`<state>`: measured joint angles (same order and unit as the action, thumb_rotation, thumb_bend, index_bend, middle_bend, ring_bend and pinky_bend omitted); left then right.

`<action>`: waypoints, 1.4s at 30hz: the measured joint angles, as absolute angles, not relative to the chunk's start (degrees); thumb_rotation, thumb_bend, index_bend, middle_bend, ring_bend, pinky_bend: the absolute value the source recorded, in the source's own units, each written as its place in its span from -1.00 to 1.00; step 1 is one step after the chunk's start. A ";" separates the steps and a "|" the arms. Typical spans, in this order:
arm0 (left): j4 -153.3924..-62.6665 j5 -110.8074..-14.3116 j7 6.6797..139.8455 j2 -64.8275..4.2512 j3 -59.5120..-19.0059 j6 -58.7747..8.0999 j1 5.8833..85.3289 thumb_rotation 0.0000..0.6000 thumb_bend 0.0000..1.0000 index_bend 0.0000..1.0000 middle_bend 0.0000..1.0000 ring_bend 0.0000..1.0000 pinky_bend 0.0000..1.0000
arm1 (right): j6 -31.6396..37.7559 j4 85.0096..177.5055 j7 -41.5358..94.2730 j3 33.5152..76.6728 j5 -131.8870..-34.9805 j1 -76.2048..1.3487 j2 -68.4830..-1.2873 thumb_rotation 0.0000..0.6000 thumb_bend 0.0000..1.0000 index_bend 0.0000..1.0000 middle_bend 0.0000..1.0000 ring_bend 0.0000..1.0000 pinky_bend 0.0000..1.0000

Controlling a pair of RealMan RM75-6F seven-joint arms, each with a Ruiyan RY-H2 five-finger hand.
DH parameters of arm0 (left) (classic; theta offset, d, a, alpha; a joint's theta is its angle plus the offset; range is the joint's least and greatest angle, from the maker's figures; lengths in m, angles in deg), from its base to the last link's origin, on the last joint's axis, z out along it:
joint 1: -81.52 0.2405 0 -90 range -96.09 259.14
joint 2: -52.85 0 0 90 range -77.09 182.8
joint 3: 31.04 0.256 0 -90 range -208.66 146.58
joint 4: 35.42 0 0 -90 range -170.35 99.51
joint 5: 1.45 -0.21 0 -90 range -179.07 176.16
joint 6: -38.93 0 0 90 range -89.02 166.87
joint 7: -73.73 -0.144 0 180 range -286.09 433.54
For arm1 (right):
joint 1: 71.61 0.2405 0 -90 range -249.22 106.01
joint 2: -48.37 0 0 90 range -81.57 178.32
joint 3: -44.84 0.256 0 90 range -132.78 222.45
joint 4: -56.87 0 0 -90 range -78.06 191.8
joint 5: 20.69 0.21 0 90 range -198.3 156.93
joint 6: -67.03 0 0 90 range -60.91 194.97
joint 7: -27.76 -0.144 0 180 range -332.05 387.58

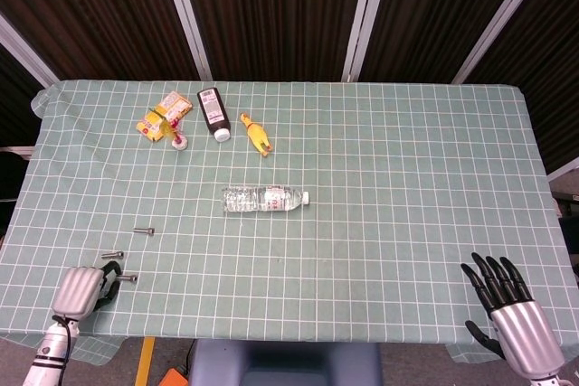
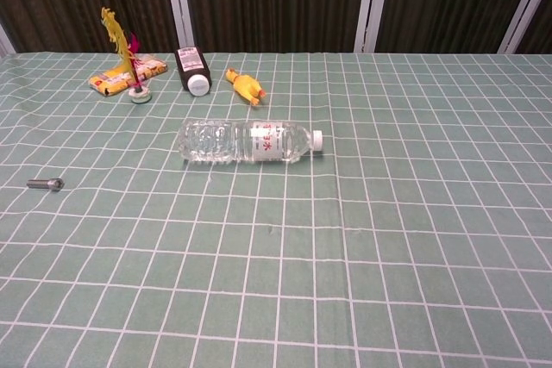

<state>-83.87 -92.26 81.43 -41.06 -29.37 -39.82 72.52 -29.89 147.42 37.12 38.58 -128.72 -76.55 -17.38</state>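
In the head view my left hand (image 1: 81, 287) sits at the table's near left corner, fingers curled in and holding nothing. A small bolt (image 1: 128, 277) lies just beyond its fingertips, apart from them. Two more bolts (image 1: 111, 254) (image 1: 143, 230) lie further up the cloth; one bolt (image 2: 43, 184) shows in the chest view. My right hand (image 1: 508, 310) hovers at the near right corner, fingers spread, empty. A clear water bottle (image 1: 264, 198) (image 2: 250, 142) lies on its side mid-table, cap to the right. The chest view shows neither hand.
At the far left lie a dark brown bottle (image 1: 213, 112) (image 2: 191, 69), a yellow rubber chicken (image 1: 256, 134) (image 2: 245, 86), a yellow snack packet (image 1: 164, 116) (image 2: 128, 73) and a feathered shuttlecock (image 1: 179, 140) (image 2: 135, 90). A green checked cloth (image 1: 407, 178) covers the table.
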 measured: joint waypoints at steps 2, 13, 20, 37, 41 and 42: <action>-83.65 -92.13 81.50 -41.23 -29.26 -39.50 72.40 1.00 -0.15 -0.01 1.00 1.00 1.00 | -29.91 147.45 37.12 38.62 -128.68 -76.58 -17.37 1.00 -0.43 -1.00 -1.00 -1.00 -1.00; -82.98 -91.72 81.18 -41.80 -29.09 -39.19 71.96 1.00 -0.16 0.03 1.00 1.00 1.00 | -29.84 147.55 37.08 38.74 -128.55 -76.62 -17.32 1.00 -0.43 -1.00 -1.00 -1.00 -1.00; -83.59 -91.52 81.79 -41.47 -29.26 -40.17 72.04 1.00 -0.16 0.09 1.00 1.00 1.00 | -29.95 147.56 37.05 38.80 -128.57 -76.68 -17.32 1.00 -0.43 -1.00 -1.00 -1.00 -1.00; -93.84 -94.22 72.28 -36.35 -27.56 -43.14 72.24 1.00 -0.16 0.06 1.00 1.00 1.00 | -29.73 147.55 37.33 38.65 -128.79 -76.75 -17.34 1.00 -0.43 -1.00 -1.00 -1.00 -1.00; -97.90 -94.07 64.49 -34.86 -27.34 -42.10 72.10 1.00 -0.16 0.06 1.00 1.00 1.00 | -29.59 147.59 37.51 38.60 -128.76 -76.78 -17.32 1.00 -0.43 -1.00 -1.00 -1.00 -1.00; -98.87 -94.05 62.45 -34.58 -27.37 -42.10 72.11 1.00 -0.16 0.06 1.00 1.00 1.00 | -29.60 147.61 37.56 38.61 -128.76 -76.80 -17.33 1.00 -0.43 -1.00 -1.00 -1.00 -1.00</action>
<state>-98.87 -94.05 62.45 -34.58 -27.37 -42.10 72.11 -29.60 147.61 37.56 38.61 -128.76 -76.80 -17.33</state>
